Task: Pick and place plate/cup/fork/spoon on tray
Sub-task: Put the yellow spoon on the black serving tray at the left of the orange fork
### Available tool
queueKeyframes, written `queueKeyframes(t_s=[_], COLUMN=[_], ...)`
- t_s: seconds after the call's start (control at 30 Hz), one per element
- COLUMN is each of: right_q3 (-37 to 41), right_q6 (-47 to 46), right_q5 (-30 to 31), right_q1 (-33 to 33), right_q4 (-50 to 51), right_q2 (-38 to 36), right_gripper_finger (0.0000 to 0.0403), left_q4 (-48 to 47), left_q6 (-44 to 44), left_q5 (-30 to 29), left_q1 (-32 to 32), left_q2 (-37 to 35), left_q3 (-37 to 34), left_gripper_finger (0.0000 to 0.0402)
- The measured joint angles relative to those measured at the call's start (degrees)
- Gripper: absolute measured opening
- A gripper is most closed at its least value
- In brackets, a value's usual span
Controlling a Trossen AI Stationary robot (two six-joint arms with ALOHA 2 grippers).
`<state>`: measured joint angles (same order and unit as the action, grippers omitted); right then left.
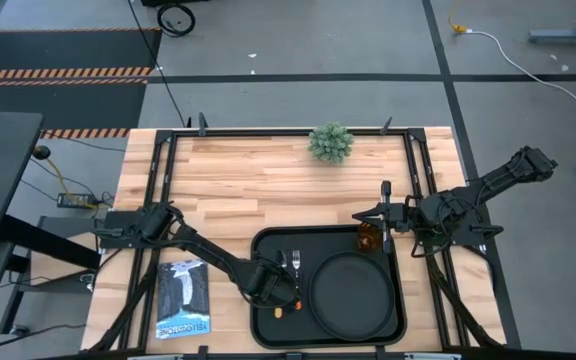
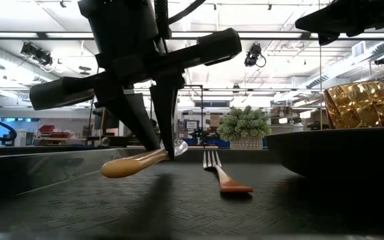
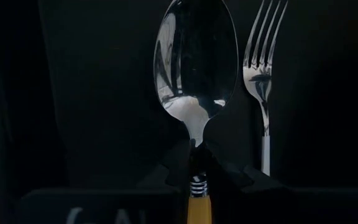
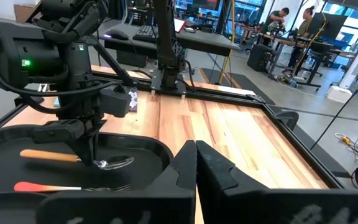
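Observation:
The black tray (image 1: 268, 325) holds the round black plate (image 1: 351, 292) on its right half, the amber cup (image 1: 368, 238) at its far right corner and the fork (image 1: 294, 262) lying flat on its left half. My left gripper (image 1: 271, 288) is over the tray's left half, shut on the spoon (image 2: 145, 160). The spoon's silver bowl (image 3: 194, 62) and the fork's tines (image 3: 263, 68) show in the left wrist view. My right gripper (image 1: 368, 215) is shut and empty beside the cup, past the tray's far right corner. My left gripper pinches the spoon's neck (image 3: 194, 152) between its two fingers, where the silver bowl meets the orange handle (image 3: 197, 208). The fingers (image 2: 169, 127) come from above, pointing down, and lie across the spoon. The spoon is lifted just clear of the tray floor, nearly level, handle end (image 2: 115, 170) slightly lower.
A small potted plant (image 1: 330, 142) stands at the table's far edge. A blue booklet (image 1: 183, 298) lies left of the tray. The wooden tabletop (image 1: 268, 190) is bare between the tray and the plant.

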<state>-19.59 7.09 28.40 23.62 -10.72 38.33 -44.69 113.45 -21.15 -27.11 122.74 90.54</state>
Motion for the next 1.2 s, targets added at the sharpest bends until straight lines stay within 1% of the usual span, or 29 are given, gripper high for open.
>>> queueKeyframes(t_s=[0.17, 0.4, 0.67, 1.2], right_q3=[0.0, 0.0, 0.0, 0.0], right_q6=[0.0, -0.1, 0.1, 0.0], right_q5=[0.0, 0.0, 0.0, 0.0], right_q1=[0.0, 0.4, 1.5, 1.5], right_q4=[0.0, 0.0, -0.8, -1.1], right_q2=[0.0, 0.0, 0.0, 0.0], right_gripper_finger=[0.0005, 0.0005, 0.0005, 0.0005], left_q4=[-0.2, 1.1, 0.8, 0.6], left_q6=[1.2, 1.7, 1.3, -5.7], left_q5=[0.0, 0.7, 0.4, -0.1], left_q1=[0.0, 0.0, 0.0, 0.0], left_q2=[0.0, 1.4, 1.3, 0.2], left_q3=[0.0, 0.0, 0.0, 0.0], left_gripper_finger=[0.0050, 0.0082, 0.0118, 0.0198])
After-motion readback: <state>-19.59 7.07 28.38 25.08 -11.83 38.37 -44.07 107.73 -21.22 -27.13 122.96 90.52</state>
